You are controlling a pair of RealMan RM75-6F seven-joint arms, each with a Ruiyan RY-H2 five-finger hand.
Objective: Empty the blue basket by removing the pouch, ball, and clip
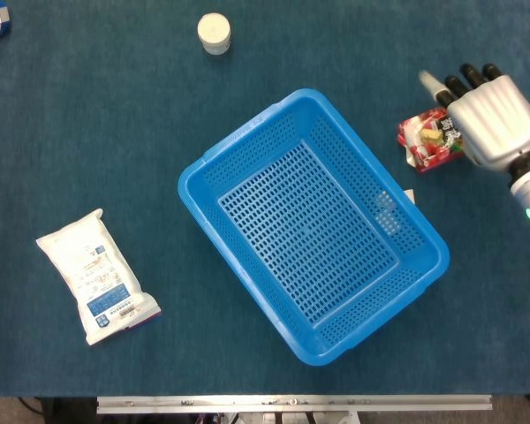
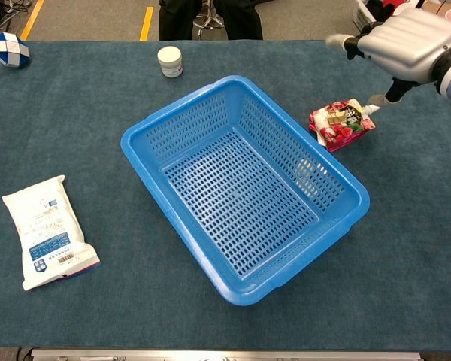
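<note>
Fingers (image 1: 466,78) of right hand (image 1: 496,119) spread, holding nothing, above red pouch (image 2: 340,124), small yellow clip (image 2: 336,118) resting on pouch, on table (image 2: 406,248) beside blue basket (image 2: 244,289), left hand unseen.

A dark blue table (image 2: 210,316) carries the blue basket (image 2: 244,184); left of it a white packet (image 2: 46,229), beyond it a white jar (image 2: 170,61), right of it a red pouch (image 2: 340,125).

The blue basket (image 1: 314,225) fills the middle of the tabletop (image 1: 88,132). A red pouch (image 1: 427,140) lies just beside its right wall.
</note>
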